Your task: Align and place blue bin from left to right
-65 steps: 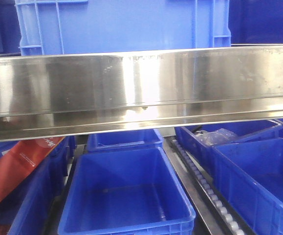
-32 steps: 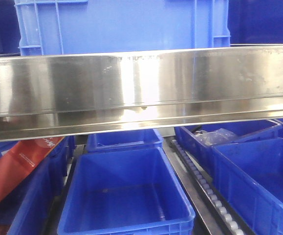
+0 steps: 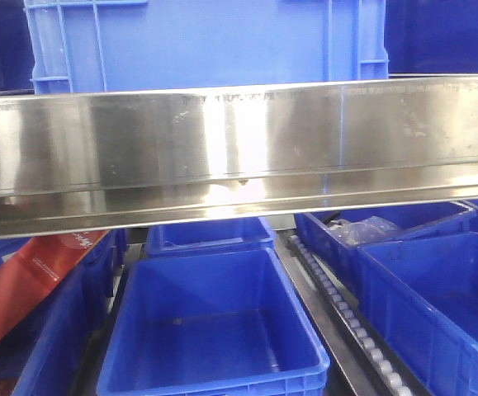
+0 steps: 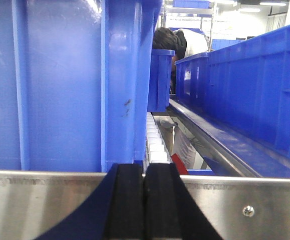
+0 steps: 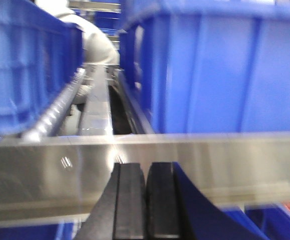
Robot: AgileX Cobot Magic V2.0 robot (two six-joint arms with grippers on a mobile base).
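Both wrist views show pincers (image 4: 145, 200) (image 5: 146, 200) closed.

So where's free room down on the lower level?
The empty front bin below the steel rail has a bare floor. Crowded: the left bin holds a red package, the right rear bin clear plastic. The blue bin fills the upper shelf.

We can read no text, label, number or sign in any view. A red package (image 3: 24, 285) at lower left in the front view carries small white markings near its top edge, too small and blurred for us to read.
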